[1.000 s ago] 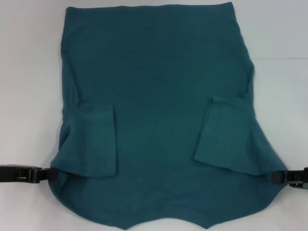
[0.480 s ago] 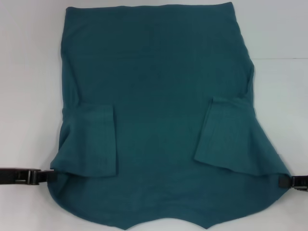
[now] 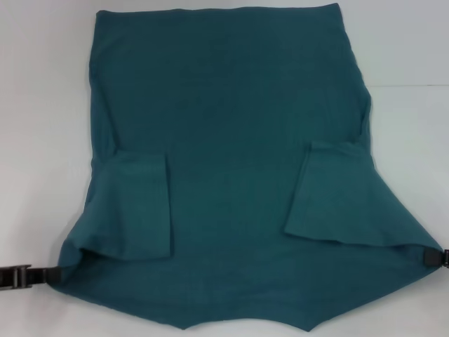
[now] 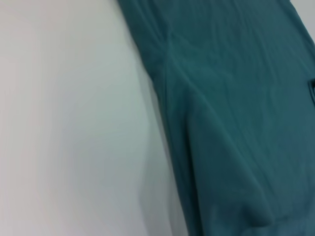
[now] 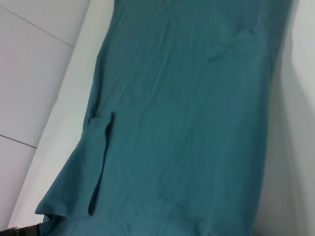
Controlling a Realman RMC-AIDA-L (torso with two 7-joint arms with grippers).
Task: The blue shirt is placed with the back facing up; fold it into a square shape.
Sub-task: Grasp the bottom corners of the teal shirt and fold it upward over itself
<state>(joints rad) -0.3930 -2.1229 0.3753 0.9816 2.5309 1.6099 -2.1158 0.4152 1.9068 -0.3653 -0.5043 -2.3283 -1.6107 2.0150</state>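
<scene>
The blue shirt lies plain side up on the white table, hem at the far side. Both short sleeves are folded inward, one on the left and one on the right. At the near left corner of the cloth, my left gripper is shut on the fabric and draws it to a point. My right gripper is shut on the near right corner at the picture's edge. The left wrist view shows the shirt beside bare table, and the right wrist view shows the shirt lengthwise.
The white table runs along both sides of the shirt. A seam line crosses the surface at the far right. The shirt's near edge ends just inside the bottom of the head view.
Both grippers have moved outward, the left one also nearer to me, pulling the shirt's near corners with them. The near part of the shirt is now stretched wider and flatter.
</scene>
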